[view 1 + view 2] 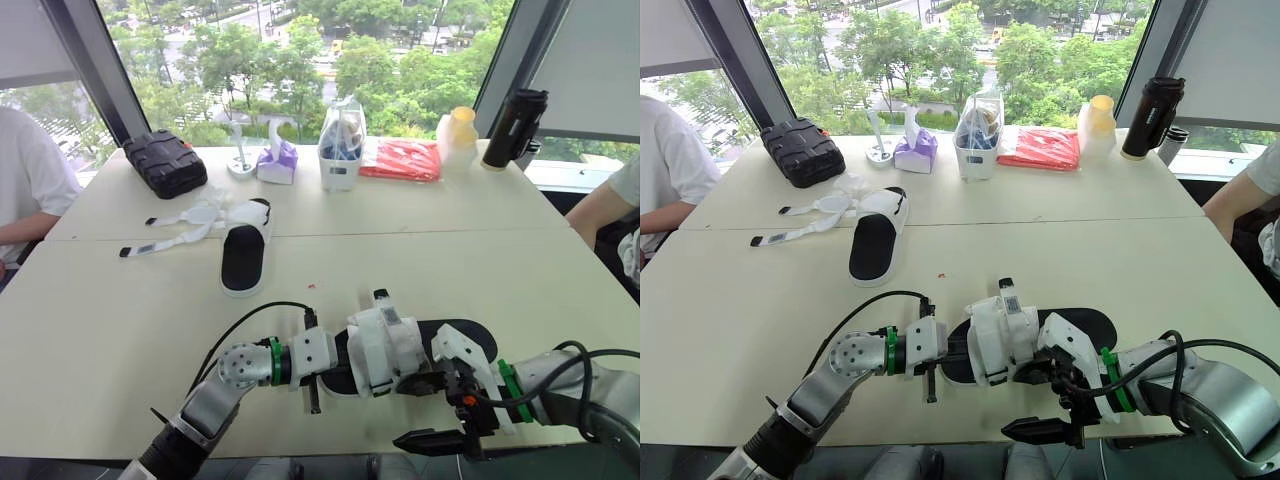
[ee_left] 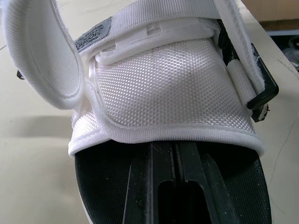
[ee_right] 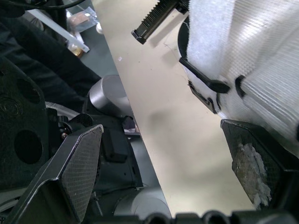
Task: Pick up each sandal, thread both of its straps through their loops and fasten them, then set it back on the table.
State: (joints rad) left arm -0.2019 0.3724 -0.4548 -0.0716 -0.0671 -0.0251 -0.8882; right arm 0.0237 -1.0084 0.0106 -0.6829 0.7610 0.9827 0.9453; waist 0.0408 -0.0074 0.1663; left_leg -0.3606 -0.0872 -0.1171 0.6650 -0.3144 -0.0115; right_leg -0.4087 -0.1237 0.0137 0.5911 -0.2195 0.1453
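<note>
Finding: the near sandal [image 1: 385,345] lies at the front edge of the table [image 1: 120,330]. I cannot tell whether its sole rests on the surface or is just lifted. Your left gripper [image 1: 322,380] is shut, with both fingers lying together along the black footbed, tips under the white upper. Your right gripper [image 1: 440,400] is released. Its fingers [image 3: 77,163] are spread wide, one beside the sandal's flank and the other beyond the table edge. One strap flap [image 2: 39,56] stands loose and curled, and the black loop [image 2: 261,95] sits on the opposite side. The second sandal [image 1: 243,258] lies well apart, its straps splayed.

Recommendation: hold the left gripper firm and level so the loop does not swing. Pinch the free strap near its tip, not mid-length. Feed it straight through the loop before folding it back. In my judgement, the main risk is a spread finger snagging the upper.
</note>
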